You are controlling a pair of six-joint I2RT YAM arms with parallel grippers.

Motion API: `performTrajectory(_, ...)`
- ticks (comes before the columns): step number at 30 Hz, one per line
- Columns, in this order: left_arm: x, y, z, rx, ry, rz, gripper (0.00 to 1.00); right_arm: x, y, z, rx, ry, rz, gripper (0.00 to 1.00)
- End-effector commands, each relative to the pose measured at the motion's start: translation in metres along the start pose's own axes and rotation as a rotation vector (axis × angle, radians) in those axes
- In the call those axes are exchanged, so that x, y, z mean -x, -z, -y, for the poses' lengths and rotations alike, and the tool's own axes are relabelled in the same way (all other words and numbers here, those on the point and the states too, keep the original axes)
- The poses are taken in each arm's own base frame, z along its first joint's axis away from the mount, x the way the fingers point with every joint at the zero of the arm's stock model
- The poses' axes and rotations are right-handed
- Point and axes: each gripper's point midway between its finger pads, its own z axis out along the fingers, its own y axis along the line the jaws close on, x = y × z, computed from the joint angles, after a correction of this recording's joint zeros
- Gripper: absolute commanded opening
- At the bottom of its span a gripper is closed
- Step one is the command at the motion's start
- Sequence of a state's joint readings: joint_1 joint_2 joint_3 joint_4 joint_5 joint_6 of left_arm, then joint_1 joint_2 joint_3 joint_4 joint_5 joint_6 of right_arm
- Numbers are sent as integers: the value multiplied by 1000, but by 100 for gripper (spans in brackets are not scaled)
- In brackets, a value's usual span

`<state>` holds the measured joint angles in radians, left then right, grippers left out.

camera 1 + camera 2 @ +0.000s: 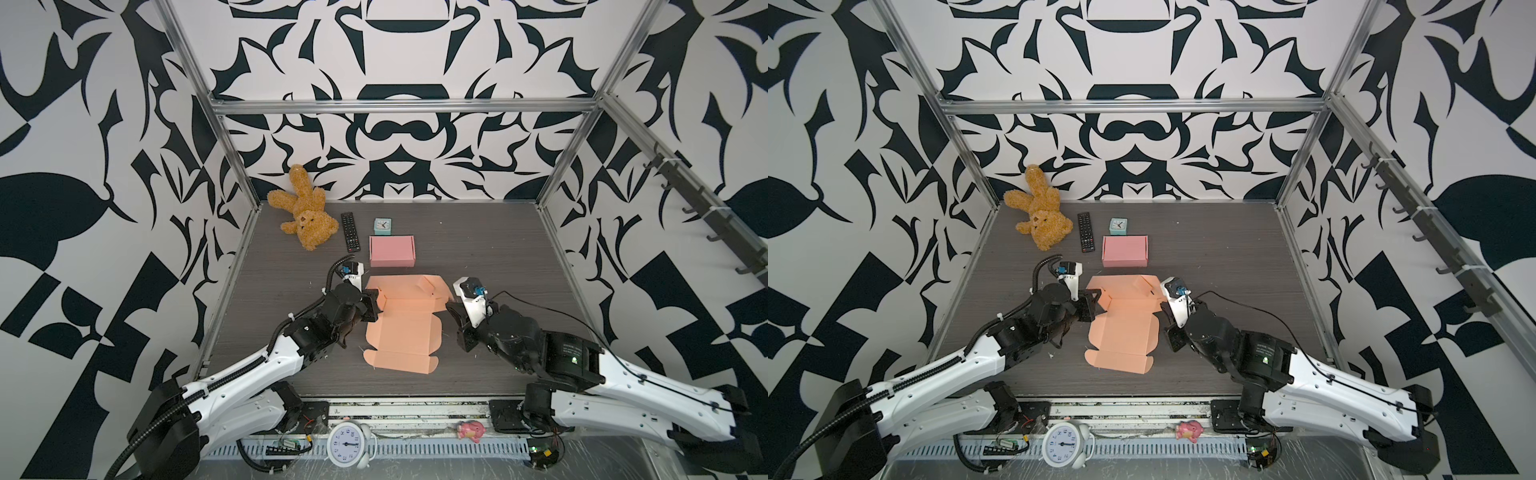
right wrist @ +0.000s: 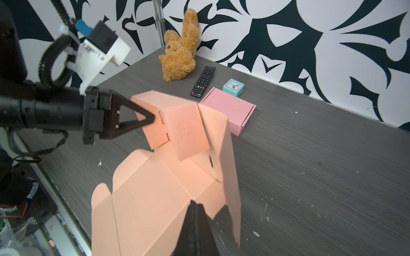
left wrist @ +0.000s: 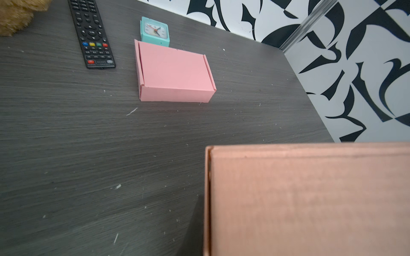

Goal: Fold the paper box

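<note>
Robot-side of paper box (image 1: 399,328), numbered clock (image 1: 348,444)

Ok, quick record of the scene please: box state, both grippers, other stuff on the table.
box: orange paper box, mostly flat, far flaps partly raised
left gripper: shut on its left flap
right gripper: shut at its right edge; grip unclear
finished box: pink box, closed, behind it
clutter: teddy bear, remote, teal clock at table back
</note>
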<state>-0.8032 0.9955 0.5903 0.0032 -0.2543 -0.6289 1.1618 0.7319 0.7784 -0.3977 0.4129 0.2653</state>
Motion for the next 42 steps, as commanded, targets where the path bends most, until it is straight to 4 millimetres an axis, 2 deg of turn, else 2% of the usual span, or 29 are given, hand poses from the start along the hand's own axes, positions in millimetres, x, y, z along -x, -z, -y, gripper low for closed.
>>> performTrajectory(1,13,10,4,-30,22,4,7,13,3,-15,97,7,92,0)
performTrajectory(7,28,21,-4,-89,121,21,6,12,5,-11,108,-34,206,0)
performTrajectory(12,33,29,-6,-118,150,35,6,12,1,-11,117,-99,280,0)
performTrajectory(19,33,32,0,-160,144,38,6,21,-11,-14,111,-163,324,0)
performTrajectory(26,29,31,3,-185,137,24,6,35,-10,-23,152,-172,372,0)
performTrajectory(42,17,23,7,-220,135,-20,6,35,-17,-27,161,-175,371,0)
